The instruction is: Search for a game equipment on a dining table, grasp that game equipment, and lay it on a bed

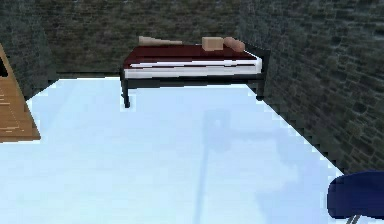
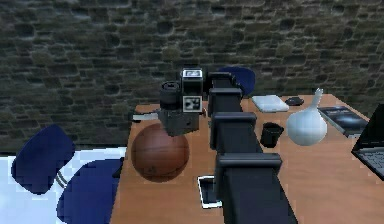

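Brown-orange, round, seamed basketball: at the left end of the brown wooden dining table, overlapping the table's left edge. Whether it rests on the tabletop or hangs above it cannot be told.

Dark two-finger gripper: above the table's left part, directly at the ball's upper right. Its spread cannot be told, nor whether it holds anything. Dark square arm bar runs across the table's middle.

Further items, placed by the table:
- White flat phone: on it, just left of the arm.
- Small black cup: on it, right of the arm.
- White round-bellied vase: on it, beside the cup.
- White flat pad: at its far side.
- Dark open laptop: at its right end.
- Blue padded chairs: off its left end.

Dark-framed bed with dark red cover and tan pillows: forward view, across a pale blue floor, against the dark brick wall; its place relative to the table cannot be told.
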